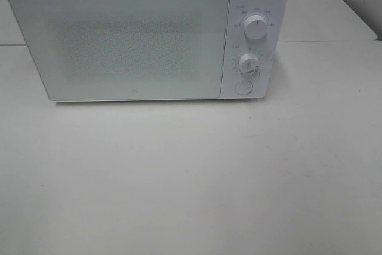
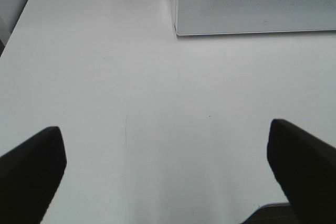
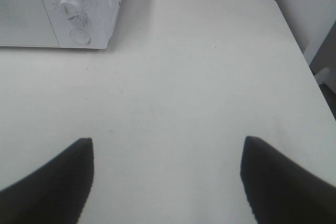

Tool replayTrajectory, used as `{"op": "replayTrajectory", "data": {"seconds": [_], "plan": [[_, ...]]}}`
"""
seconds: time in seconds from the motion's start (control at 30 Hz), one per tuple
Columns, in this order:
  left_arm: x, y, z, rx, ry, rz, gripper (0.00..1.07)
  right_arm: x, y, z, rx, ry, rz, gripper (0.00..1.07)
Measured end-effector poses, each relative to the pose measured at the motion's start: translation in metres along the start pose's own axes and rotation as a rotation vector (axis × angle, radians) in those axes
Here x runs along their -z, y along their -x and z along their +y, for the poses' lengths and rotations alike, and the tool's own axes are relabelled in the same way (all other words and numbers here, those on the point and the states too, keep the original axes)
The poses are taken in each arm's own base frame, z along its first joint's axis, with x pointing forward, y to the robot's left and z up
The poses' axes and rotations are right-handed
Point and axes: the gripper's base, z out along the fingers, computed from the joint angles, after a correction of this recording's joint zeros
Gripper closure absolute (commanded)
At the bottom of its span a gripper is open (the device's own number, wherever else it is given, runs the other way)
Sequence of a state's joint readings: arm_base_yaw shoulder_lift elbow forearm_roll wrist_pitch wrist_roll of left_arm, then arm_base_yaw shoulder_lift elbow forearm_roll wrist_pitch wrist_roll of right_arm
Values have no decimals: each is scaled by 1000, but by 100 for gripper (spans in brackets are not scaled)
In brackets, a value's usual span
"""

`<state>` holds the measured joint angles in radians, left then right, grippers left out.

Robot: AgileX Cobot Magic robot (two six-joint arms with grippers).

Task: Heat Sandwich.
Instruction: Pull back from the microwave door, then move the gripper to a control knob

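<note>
Left gripper (image 2: pixel 164 127): jaws spread wide, nothing between them. Its 2 dark fingers (image 2: pixel 31 177) sit at either edge of the left wrist view, above bare white table (image 2: pixel 157 77); they do not touch it.

Right gripper (image 3: pixel 167 140): jaws also well apart, somewhat less than fully, nothing held. Its dark fingers (image 3: pixel 283 182) frame bare table surface in the same way.

Table, exterior high view: the near and middle ground is plain white tabletop (image 1: pixel 191 177), with faint marks only.

Microwave (image 1: pixel 137 40): white, standing at the far side of the table, front facing the camera. Door (image 1: pixel 119 40) closed flush; the speckled window does not let the interior be seen. The control panel is on the right of the exterior high view and carries 2 dials, upper dial (image 1: pixel 255 26) and lower dial (image 1: pixel 249 63), with 1 round button (image 1: pixel 242 87) beneath. The right wrist view shows that panel end; the left wrist view shows the opposite front corner.

Sandwich: its position cannot be told from any of the 3 views.
</note>
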<state>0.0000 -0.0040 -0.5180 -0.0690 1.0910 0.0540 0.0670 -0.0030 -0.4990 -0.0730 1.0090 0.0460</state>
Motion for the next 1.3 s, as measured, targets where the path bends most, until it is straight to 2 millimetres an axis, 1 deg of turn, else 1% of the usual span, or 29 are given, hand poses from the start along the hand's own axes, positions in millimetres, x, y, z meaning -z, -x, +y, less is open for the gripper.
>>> {"op": "replayTrajectory", "data": {"seconds": [1.3], "plan": [[0,0,0,1,-1,-4,5,0,0,0,0,0,0,32]]}}
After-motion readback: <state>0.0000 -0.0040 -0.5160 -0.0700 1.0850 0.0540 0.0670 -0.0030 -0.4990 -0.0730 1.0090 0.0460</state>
